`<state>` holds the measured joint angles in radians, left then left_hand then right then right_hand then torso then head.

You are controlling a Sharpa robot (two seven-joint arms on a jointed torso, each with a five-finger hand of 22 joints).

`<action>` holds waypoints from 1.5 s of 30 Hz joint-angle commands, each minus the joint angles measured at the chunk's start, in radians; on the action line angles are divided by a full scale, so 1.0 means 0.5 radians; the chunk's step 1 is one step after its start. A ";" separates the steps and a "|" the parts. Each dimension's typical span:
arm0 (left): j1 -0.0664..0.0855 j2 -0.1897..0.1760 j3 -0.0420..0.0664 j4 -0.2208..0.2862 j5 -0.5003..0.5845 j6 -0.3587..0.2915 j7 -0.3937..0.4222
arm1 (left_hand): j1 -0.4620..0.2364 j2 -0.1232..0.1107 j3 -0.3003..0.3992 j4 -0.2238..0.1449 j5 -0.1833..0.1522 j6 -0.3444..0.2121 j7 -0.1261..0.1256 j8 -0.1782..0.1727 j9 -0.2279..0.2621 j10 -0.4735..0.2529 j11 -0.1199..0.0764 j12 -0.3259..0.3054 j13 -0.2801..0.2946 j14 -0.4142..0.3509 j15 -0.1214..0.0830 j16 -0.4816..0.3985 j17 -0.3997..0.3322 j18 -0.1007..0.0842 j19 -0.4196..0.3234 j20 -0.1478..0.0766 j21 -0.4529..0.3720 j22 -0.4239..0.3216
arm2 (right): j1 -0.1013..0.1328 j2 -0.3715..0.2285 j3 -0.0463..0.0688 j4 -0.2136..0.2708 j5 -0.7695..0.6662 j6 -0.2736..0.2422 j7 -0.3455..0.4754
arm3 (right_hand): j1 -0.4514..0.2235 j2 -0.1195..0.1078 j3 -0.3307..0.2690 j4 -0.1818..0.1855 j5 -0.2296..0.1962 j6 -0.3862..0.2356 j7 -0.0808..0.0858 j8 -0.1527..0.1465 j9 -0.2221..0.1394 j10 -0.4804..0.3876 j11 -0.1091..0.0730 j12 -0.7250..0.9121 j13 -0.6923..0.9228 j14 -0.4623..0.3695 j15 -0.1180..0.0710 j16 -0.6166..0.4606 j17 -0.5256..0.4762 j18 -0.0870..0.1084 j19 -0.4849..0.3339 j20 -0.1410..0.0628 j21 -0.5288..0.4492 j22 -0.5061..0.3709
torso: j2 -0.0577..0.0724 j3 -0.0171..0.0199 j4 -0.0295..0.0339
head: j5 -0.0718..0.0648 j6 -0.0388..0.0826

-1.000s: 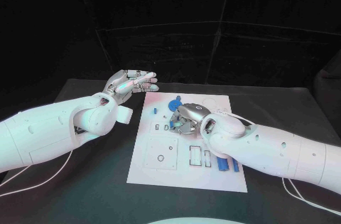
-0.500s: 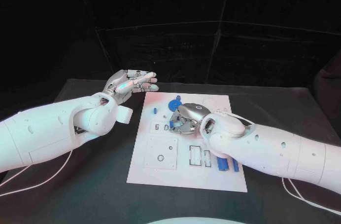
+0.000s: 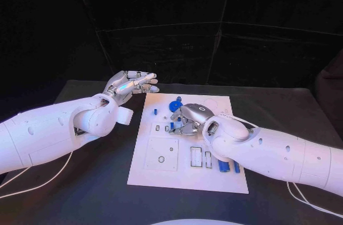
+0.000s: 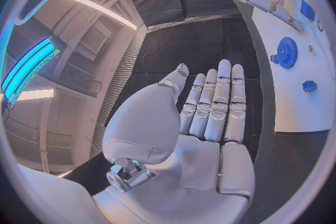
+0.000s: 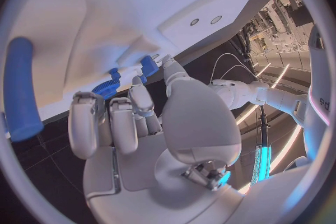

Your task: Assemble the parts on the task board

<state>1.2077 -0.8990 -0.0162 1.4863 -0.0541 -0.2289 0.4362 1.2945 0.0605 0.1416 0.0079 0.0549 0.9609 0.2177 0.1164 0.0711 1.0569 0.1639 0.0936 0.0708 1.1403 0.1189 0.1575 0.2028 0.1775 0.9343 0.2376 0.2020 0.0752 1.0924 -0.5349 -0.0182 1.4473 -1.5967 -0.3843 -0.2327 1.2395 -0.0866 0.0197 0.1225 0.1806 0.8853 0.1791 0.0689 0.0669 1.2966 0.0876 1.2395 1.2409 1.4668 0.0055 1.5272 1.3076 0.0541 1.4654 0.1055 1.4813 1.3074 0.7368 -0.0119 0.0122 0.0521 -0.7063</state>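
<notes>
Task board sits mid-bench w/ right hand curled low over its upper-middle, just below the blue gear; can't tell if it's pinching a part, prob. working one into a slot. Left hand is released, fingers straight, parked off the board's far-left corner, likely to stay clear. Two blue pegs lie near the board's right edge under the right forearm; open room on the board's near-left.

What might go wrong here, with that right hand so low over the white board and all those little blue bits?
The right hand hangs low over the board, hiding what lies under it from the head view, so it may miss its part. The blue gear sits just beyond its fingers and might get knocked. The two blue pegs lie by its forearm; a sweep could roll them.
</notes>
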 commanded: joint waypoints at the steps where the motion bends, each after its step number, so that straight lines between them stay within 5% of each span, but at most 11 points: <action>1: 0.003 0.002 0.002 -0.003 -0.016 -0.012 0.018 | -0.014 0.004 0.024 0.001 0.007 0.039 -0.020 0.011 0.004 0.069 -0.027 0.025 0.010 0.098 -0.037 0.046 0.039 0.020 0.079 -0.035 0.038 0.015 | 0.003 -0.036 0.002 0.045 0.045 -0.253 0.185 | 0.012 -0.005 -0.018 0.002 0.011 -0.013 0.000 0.006 0.002 0.021 0.007 0.024 0.019 0.163 0.011 -0.003 0.336 -0.025 0.029 0.018 0.001 0.123 | -0.001 0.0013 -0.001 | -0.001 0.007; 7: 0.003 0.005 0.002 -0.023 -0.135 0.012 -0.054 | -0.052 -0.018 0.069 0.017 0.013 0.141 -0.089 0.031 0.010 0.295 -0.116 0.088 0.051 0.401 -0.149 0.229 0.200 0.018 0.327 -0.146 0.175 0.071 | 0.007 -0.156 0.005 0.143 0.214 -0.301 0.433 | 0.061 0.004 -0.057 0.033 0.001 -0.067 0.013 0.000 -0.001 0.042 0.018 0.058 0.040 0.167 0.021 0.005 0.352 -0.025 0.029 0.026 0.002 0.123 | -0.008 -0.0030 -0.003 | -0.016 0.017; 12: 0.004 0.029 0.002 -0.058 -0.308 0.049 -0.216 | -0.093 -0.069 0.115 0.032 0.015 0.231 -0.168 0.045 0.021 0.542 -0.216 0.204 0.136 0.698 -0.260 0.522 0.430 0.014 0.587 -0.261 0.349 0.153 | 0.050 -0.299 0.009 0.237 0.586 -0.105 0.621 | 0.103 0.035 -0.072 0.038 -0.012 -0.029 0.004 0.036 0.011 0.056 0.012 0.085 0.058 0.158 0.018 -0.012 0.319 -0.018 0.011 0.027 -0.015 0.088 | -0.028 -0.0039 -0.005 | -0.008 0.016; 16: 0.012 0.037 0.002 -0.073 -0.511 0.235 -0.593 | -0.109 -0.122 0.178 0.027 0.024 0.244 -0.196 0.043 0.041 0.569 -0.243 0.348 0.297 0.762 -0.311 1.622 1.479 -0.002 0.739 -0.317 0.547 0.268 | 0.128 -0.444 0.011 0.344 0.975 0.054 0.668 | 0.170 0.115 -0.065 0.022 -0.052 0.074 -0.028 0.107 0.030 0.067 -0.016 0.098 0.065 0.144 -0.004 -0.042 0.265 -0.004 -0.020 0.011 -0.046 0.025 | -0.053 0.0003 -0.010 | -0.021 0.020; 20: 0.040 0.070 0.002 -0.092 -0.819 0.415 -0.951 | -0.238 -0.151 0.155 0.100 0.027 0.231 -0.194 0.111 0.087 0.486 -0.271 0.571 0.509 0.761 -0.300 2.202 2.058 -0.002 0.788 -0.345 0.719 0.382 | 0.217 -0.558 0.012 0.391 1.257 0.099 0.669 | 0.185 0.156 -0.079 0.020 -0.042 0.080 -0.037 0.120 0.026 0.031 -0.026 0.052 0.015 0.103 -0.017 -0.129 0.111 0.026 -0.091 -0.003 -0.123 -0.128 | -0.080 0.0057 -0.008 | -0.014 0.008; 22: 0.054 0.092 0.002 -0.104 -0.950 0.465 -1.108 | -0.264 -0.126 0.098 0.149 0.044 0.140 -0.210 0.234 0.166 0.269 -0.288 0.884 0.791 0.666 -0.280 2.355 2.221 -0.045 0.897 -0.339 1.098 0.728 | 0.261 -0.597 0.013 0.379 1.348 0.093 0.653 | 0.197 0.179 -0.089 0.017 0.017 0.077 -0.041 0.126 0.022 -0.004 -0.030 0.004 -0.033 0.073 -0.024 -0.202 0.000 0.048 -0.145 -0.010 -0.189 -0.247 | -0.095 0.0077 -0.009 | -0.006 -0.001; 25: 0.086 0.127 0.002 -0.125 -1.131 0.553 -1.304 | -0.303 -0.100 0.061 0.206 0.024 0.074 -0.182 0.313 0.215 0.157 -0.234 1.012 0.897 0.677 -0.283 2.406 2.271 -0.064 0.822 -0.338 1.267 0.968 | 0.314 -0.639 0.013 0.334 1.431 0.067 0.638 | 0.215 0.200 -0.122 0.014 0.096 0.084 -0.049 0.147 0.017 -0.012 -0.039 -0.026 -0.071 0.057 -0.037 -0.281 -0.104 0.068 -0.187 -0.017 -0.268 -0.370 | -0.118 0.0090 -0.017 | -0.002 -0.011; 30: 0.145 0.194 -0.011 -0.154 -1.437 0.686 -1.547 | -0.344 -0.075 -0.055 0.300 0.015 0.017 -0.224 0.541 0.346 0.147 -0.270 1.306 1.085 0.828 -0.314 2.742 2.637 -0.155 0.992 -0.353 1.918 1.773 | 0.352 -0.661 0.012 0.222 1.540 0.068 0.668 | 0.250 0.220 -0.162 0.006 0.103 0.077 -0.056 0.165 0.010 -0.145 -0.048 -0.241 -0.289 0.004 -0.043 -0.461 -0.329 0.122 -0.303 -0.034 -0.465 -0.674 | -0.140 0.0159 -0.026 | 0.013 -0.019; 33: 0.205 0.248 -0.078 -0.180 -1.570 0.715 -1.641 | -0.389 -0.099 -0.145 0.356 0.019 0.009 -0.246 0.633 0.404 0.171 -0.288 1.430 1.181 0.838 -0.333 2.766 2.665 -0.161 0.985 -0.361 1.977 1.837 | 0.362 -0.658 0.012 0.167 1.612 0.077 0.710 | 0.285 0.242 -0.178 0.001 0.106 0.072 -0.059 0.174 0.008 -0.246 -0.052 -0.445 -0.491 -0.037 -0.054 -0.614 -0.499 0.149 -0.372 -0.038 -0.612 -0.874 | -0.147 0.0187 -0.029 | 0.018 -0.021; 35: 0.234 0.289 -0.113 -0.203 -1.625 0.733 -1.706 | -0.425 -0.116 -0.229 0.409 0.016 0.022 -0.271 0.726 0.467 0.281 -0.313 1.667 1.420 0.856 -0.357 2.812 2.718 -0.178 1.002 -0.372 2.069 1.957 | 0.367 -0.655 0.012 0.137 1.651 0.079 0.733 | 0.299 0.246 -0.196 0.001 0.107 0.067 -0.059 0.177 0.006 -0.336 -0.055 -0.625 -0.662 -0.071 -0.053 -0.741 -0.633 0.176 -0.432 -0.041 -0.739 -1.044 | -0.151 0.0193 -0.030 | 0.022 -0.023; 45: 0.277 0.478 -0.187 -0.324 -1.709 0.763 -1.907 | -0.467 -0.084 -0.460 0.553 -0.012 0.010 -0.337 0.988 0.683 0.488 -0.368 2.112 1.909 0.861 -0.397 2.827 2.736 -0.233 1.071 -0.419 2.345 2.339 | 0.382 -0.618 0.012 0.028 1.682 0.088 0.764 | 0.268 0.232 -0.331 0.067 0.168 0.056 -0.060 0.190 0.005 -0.438 -0.054 -0.953 -0.983 -0.112 -0.051 -1.100 -0.935 0.236 -0.529 -0.042 -1.129 -1.502 | -0.149 0.0197 -0.026 | 0.032 -0.028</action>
<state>1.3436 -0.6644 -0.1096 1.3302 -0.8577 0.1213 -0.4485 1.0670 0.0197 -0.0869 0.2851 0.0504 0.9658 0.0560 0.6097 0.4118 1.3000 -0.0212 1.1470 1.0226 1.4675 -0.0740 1.5679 1.3079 0.0761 1.4608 0.0284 1.3725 1.2421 1.2807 -0.8449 -0.0125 1.4622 -0.7814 -0.3498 0.1225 1.3752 0.0358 -0.1436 0.1562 0.2616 0.9184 0.1505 0.1619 0.0701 1.0768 0.0606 0.7689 0.7500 1.4110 -0.0181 0.9793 0.8408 0.1636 1.1988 0.0855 0.9196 0.5582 0.6611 -0.0026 -0.0017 0.0660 -0.7191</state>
